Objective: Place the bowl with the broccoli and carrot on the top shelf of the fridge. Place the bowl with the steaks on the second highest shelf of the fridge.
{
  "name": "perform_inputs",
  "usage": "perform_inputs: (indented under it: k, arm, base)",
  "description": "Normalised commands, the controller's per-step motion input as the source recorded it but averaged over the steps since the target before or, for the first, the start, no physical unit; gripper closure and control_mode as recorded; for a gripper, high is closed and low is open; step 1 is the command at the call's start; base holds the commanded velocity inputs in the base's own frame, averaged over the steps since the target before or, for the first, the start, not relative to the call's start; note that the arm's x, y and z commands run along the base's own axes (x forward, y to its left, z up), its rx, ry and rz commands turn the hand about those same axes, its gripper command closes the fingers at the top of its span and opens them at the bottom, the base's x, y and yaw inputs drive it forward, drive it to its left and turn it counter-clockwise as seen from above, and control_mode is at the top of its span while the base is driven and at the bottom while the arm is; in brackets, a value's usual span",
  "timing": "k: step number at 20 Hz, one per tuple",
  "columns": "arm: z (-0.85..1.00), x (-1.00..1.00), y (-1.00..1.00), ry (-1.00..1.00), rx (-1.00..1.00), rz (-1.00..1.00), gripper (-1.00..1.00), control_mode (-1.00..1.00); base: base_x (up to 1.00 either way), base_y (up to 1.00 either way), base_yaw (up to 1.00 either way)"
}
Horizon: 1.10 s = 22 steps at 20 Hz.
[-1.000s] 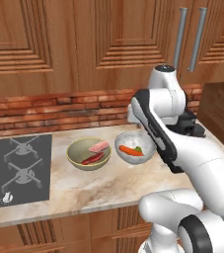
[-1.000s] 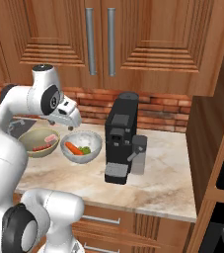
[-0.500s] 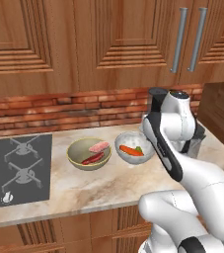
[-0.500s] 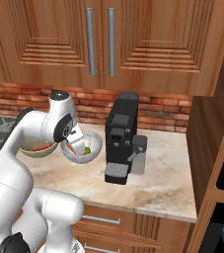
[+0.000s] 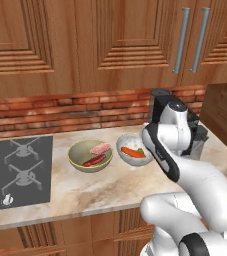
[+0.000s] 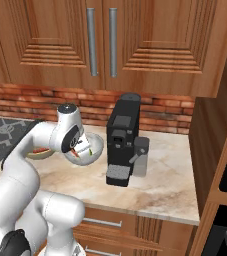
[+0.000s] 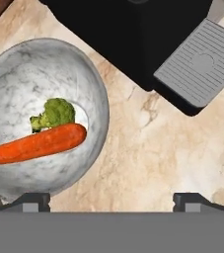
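I'm swinging the arm down and right over the tabletop (image 5: 110,185); jaws spread, empty, now hovering beside the veg bowl (image 7: 39,118), not yet centred for pickup.

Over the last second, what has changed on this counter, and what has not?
The arm has swung right and lowered, from over the two bowls toward the coffee machine; the gripper now hangs above the marble bowl's rim and bare counter. The jaws stay wide open, holding nothing. The marble bowl with carrot and broccoli, and the steak bowl, have not moved.
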Motion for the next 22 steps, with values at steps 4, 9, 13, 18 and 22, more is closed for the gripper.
perform_inputs:
  k: [4, 9, 13, 18, 22]
  arm:
    - [-0.32, 0.32, 0.0, 0.02, 0.01, 0.0, -1.0, -1.0]
    - [-0.28, 0.35, 0.0, 0.05, 0.0, 0.0, -1.0, -1.0]
    - [-0.35, 0.31, 0.0, 0.05, 0.0, -0.01, -1.0, -1.0]
    - [-0.22, 0.18, 0.0, 0.0, 0.0, -0.02, -1.0, -1.0]
    - [-0.34, 0.04, 0.0, 0.0, 0.0, -0.04, -1.0, -1.0]
  base:
    - [0.0, 0.0, 0.0]
    - [0.0, 0.0, 0.0]
    - [0.0, 0.0, 0.0]
    - [0.0, 0.0, 0.0]
    - [0.0, 0.0, 0.0]
